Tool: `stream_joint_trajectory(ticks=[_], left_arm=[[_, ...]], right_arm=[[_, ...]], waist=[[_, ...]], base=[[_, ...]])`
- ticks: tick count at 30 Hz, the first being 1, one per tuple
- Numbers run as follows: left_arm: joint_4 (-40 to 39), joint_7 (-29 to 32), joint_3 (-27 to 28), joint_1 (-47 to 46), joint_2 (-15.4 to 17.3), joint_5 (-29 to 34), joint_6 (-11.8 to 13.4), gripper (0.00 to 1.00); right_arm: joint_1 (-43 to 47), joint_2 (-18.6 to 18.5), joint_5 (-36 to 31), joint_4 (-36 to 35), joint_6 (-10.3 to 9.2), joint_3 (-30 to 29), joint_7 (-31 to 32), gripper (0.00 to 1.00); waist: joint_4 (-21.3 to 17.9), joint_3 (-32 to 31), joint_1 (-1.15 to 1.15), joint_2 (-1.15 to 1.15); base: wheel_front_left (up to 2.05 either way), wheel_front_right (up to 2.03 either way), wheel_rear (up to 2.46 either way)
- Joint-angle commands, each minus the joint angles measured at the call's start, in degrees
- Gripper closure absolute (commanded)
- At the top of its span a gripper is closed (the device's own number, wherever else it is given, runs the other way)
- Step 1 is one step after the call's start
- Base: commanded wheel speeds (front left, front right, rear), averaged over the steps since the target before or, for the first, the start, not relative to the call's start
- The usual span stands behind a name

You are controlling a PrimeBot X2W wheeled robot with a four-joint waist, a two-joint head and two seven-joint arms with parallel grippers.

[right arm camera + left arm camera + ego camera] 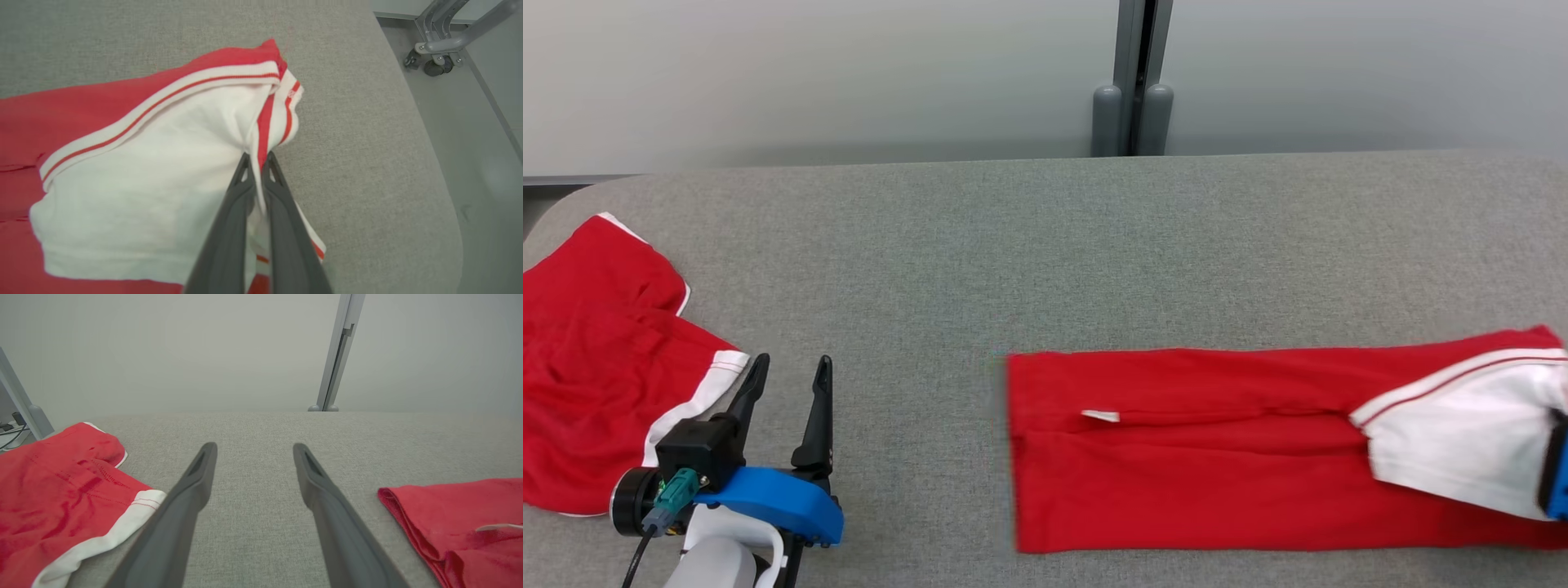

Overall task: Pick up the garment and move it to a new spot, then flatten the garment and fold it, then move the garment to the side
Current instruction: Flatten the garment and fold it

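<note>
The folded red garment (1192, 457) lies on the grey table (1013, 245) at four o'clock, its white end pinched by the right gripper (258, 163). The left gripper (788, 367) stands spread at eight o'clock beside another red cloth (596, 367).

Red garment (1192, 457) lies folded long on grey table (1013, 245), white end bunched

The grey cloth table (1045, 245) carries a folded red garment (1176, 457) right of the left gripper (793, 360) and a rumpled red garment (588, 367) just left of it.
</note>
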Motion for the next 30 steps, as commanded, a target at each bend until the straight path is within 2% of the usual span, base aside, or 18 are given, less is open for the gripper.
stream_joint_trajectory(ticks=[1, 4, 9, 12, 18, 24, 30], left_arm=[[-0.1, -0.3, 0.1, 0.2, -0.1, 0.4, -0.1, 0.0], [-0.2, -0.3, -0.1, -0.2, -0.3, 0.6, -0.4, 0.0], [-0.3, -0.3, -0.2, -0.7, -0.1, 0.9, -0.5, 0.0], [-0.4, -0.3, 0.1, -0.7, 0.1, 0.9, -0.5, 0.0], [-0.8, -0.3, -0.1, -1.0, 0.0, 1.2, -0.6, 0.0], [-1.2, 0.0, -1.1, -1.9, -0.3, 1.4, -0.9, 0.0], [-1.2, 0.1, -2.0, -2.6, -0.2, 1.5, -1.3, 0.0]], right_arm=[[1.0, -1.3, -1.4, -1.8, -0.05, -1.2, 0.5, 1.0], [2.8, -2.6, -2.7, -5.0, -0.04, -2.3, 1.0, 1.0], [4.8, -1.7, -1.3, -10.6, -0.04, 0.4, 2.1, 1.0], [6.2, 0.3, -0.1, -15.1, -0.03, 5.8, 4.1, 1.0], [6.1, 2.3, 2.6, -20.5, -0.03, 21.6, 7.3, 1.0], [1.7, 5.6, 4.3, -16.3, -0.03, 33.9, 5.6, 1.0], [-4.4, 10.7, 5.0, -6.2, -0.03, 39.3, 2.0, 1.0]], waist=[[0.0, 0.0, 0.0, 0.0], [0.2, -0.1, 0.0, 0.0], [0.6, -0.3, 0.0, 0.0], [0.8, -0.6, 0.0, 0.0], [1.4, -1.7, 0.0, 0.0], [2.5, -2.2, 0.0, 0.0], [3.6, -2.1, 0.0, 0.0]], base=[[0.0, 0.0, 0.0], [0.0, 0.0, 0.0], [0.0, 0.0, 0.0], [0.0, 0.0, 0.0], [0.0, 0.0, 0.0], [0.0, 0.0, 0.0], [0.0, 0.0, 0.0]])
